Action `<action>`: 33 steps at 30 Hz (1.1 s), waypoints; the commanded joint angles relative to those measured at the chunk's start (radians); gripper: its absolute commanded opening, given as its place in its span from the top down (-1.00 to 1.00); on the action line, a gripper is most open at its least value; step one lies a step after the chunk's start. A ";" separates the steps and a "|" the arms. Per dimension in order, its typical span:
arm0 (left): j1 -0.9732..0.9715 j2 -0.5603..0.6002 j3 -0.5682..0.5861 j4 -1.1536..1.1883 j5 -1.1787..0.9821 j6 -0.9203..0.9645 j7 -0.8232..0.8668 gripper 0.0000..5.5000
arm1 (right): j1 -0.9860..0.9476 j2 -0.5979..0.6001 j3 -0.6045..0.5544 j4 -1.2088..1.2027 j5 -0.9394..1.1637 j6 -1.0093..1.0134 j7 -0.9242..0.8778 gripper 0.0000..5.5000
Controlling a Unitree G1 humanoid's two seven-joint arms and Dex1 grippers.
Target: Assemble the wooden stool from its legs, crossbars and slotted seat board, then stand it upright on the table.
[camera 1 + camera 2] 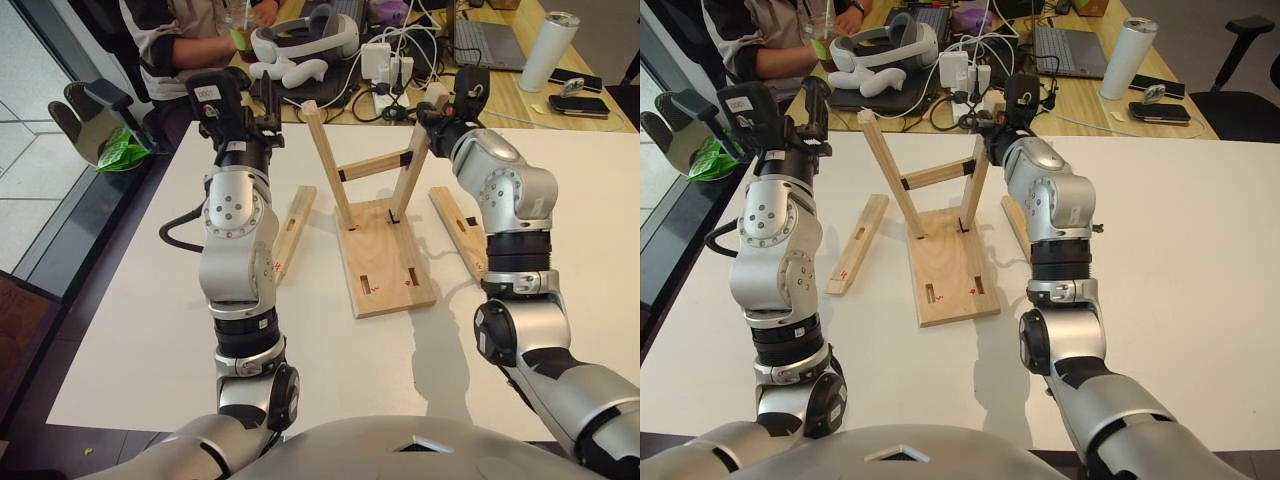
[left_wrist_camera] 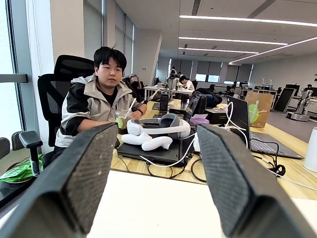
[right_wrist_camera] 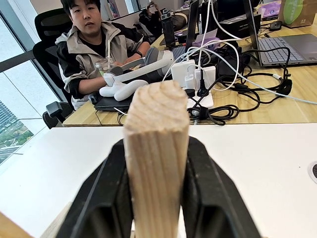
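– Stool (image 1: 375,215) is half built: seat board (image 1: 392,272) flat mid-surface, two legs standing in its far slots, crossbar (image 1: 372,167) between them. Risks?
– Racking, mainly. The right tool (image 1: 432,120) is clamped on the top end of the right-hand leg (image 3: 156,124), pads (image 3: 106,193) tight on both sides. Both legs lean and nothing pins the board. My read: a sideways push at the top levers the leg out of its slot, or lifts and slides the board.
– And the left tool (image 2: 157,148)?
– Wide open, empty, held up near the far edge of the surface (image 1: 130,330), left of the stool and well apart from the left-hand leg (image 1: 325,165). It gives no bracing.
– Other parts?
– The left loose leg (image 1: 293,232) lies flat just beside the board's left edge. The right loose leg (image 1: 458,228) lies flat on the other side, below the right forearm. Dropping that arm could knock it. Can't tell how deep the crossbar joints sit.
– So the grip is at the leg top, far above the slot.
– Yes. Long lever, shallow joint. Keep any force straight down.
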 commanded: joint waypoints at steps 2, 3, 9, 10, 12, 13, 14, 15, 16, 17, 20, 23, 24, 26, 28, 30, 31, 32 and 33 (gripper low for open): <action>0.004 0.001 -0.006 -0.007 -0.003 -0.001 0.009 -0.06 | 0.053 0.002 0.011 -0.001 -0.014 -0.017 0.001 0.38; 0.005 0.000 -0.007 -0.006 -0.003 -0.003 0.010 -0.06 | 0.049 0.002 0.008 -0.002 -0.013 -0.030 0.001 0.35; 0.012 -0.004 -0.011 -0.003 -0.004 -0.013 0.015 -0.06 | 0.033 0.005 0.002 -0.012 -0.006 -0.091 0.011 -0.02; 0.013 -0.004 -0.011 -0.003 -0.004 -0.015 0.016 -0.06 | 0.031 0.008 0.002 -0.026 -0.001 -0.113 0.020 -0.06; 0.014 -0.004 -0.010 -0.004 -0.005 -0.018 0.018 -0.06 | 0.025 0.008 0.009 -0.061 -0.004 -0.177 0.034 -0.17; 0.016 -0.004 -0.009 -0.005 -0.005 -0.019 0.019 -0.06 | 0.023 0.007 0.016 -0.083 -0.013 -0.219 0.038 -0.23; 0.018 -0.004 -0.008 -0.007 -0.006 -0.020 0.020 -0.06 | 0.022 0.004 0.025 -0.106 -0.025 -0.258 0.042 -0.29; 0.020 -0.004 -0.007 -0.008 -0.007 -0.023 0.021 -0.06 | 0.023 0.004 0.036 -0.142 -0.037 -0.298 0.043 -0.34; 0.021 -0.004 -0.006 -0.010 -0.007 -0.024 0.021 -0.06 | 0.025 0.006 0.044 -0.174 -0.049 -0.335 0.038 -0.40; 0.023 -0.004 -0.005 -0.012 -0.008 -0.026 0.022 -0.06 | 0.028 0.010 0.057 -0.215 -0.064 -0.372 0.032 -0.40; 0.026 -0.005 -0.002 -0.013 -0.007 -0.034 0.027 -0.06 | 0.050 0.035 0.106 -0.347 -0.058 -0.412 0.055 -0.40; 0.030 -0.003 0.004 -0.011 -0.006 -0.039 0.032 -0.06 | 0.140 0.031 0.195 -0.448 0.069 -0.222 0.185 -0.40; 0.031 -0.003 0.006 -0.009 -0.007 -0.041 0.034 -0.06 | 0.176 0.010 0.220 -0.478 0.101 -0.160 0.223 -0.40; 0.031 0.000 0.014 -0.007 -0.007 -0.044 0.038 -0.06 | 0.253 -0.061 0.248 -0.548 0.189 -0.005 0.304 -0.40; 0.035 0.005 0.024 -0.012 -0.007 -0.046 0.041 -0.06 | 0.320 -0.156 0.263 -0.627 0.278 0.132 0.399 -0.40; 0.043 0.011 0.031 -0.014 -0.006 -0.049 0.041 -0.06 | 0.383 -0.261 0.269 -0.705 0.358 0.219 0.503 -0.40; 0.045 0.013 0.033 -0.013 -0.006 -0.050 0.042 -0.06 | 0.406 -0.303 0.275 -0.732 0.386 0.248 0.541 -0.40; 0.044 0.013 0.033 -0.013 -0.005 -0.050 0.044 -0.06 | 0.430 -0.351 0.299 -0.758 0.400 0.270 0.583 -0.40; 0.044 0.011 0.031 -0.012 -0.004 -0.051 0.046 -0.06 | 0.457 -0.404 0.337 -0.787 0.401 0.273 0.631 -0.40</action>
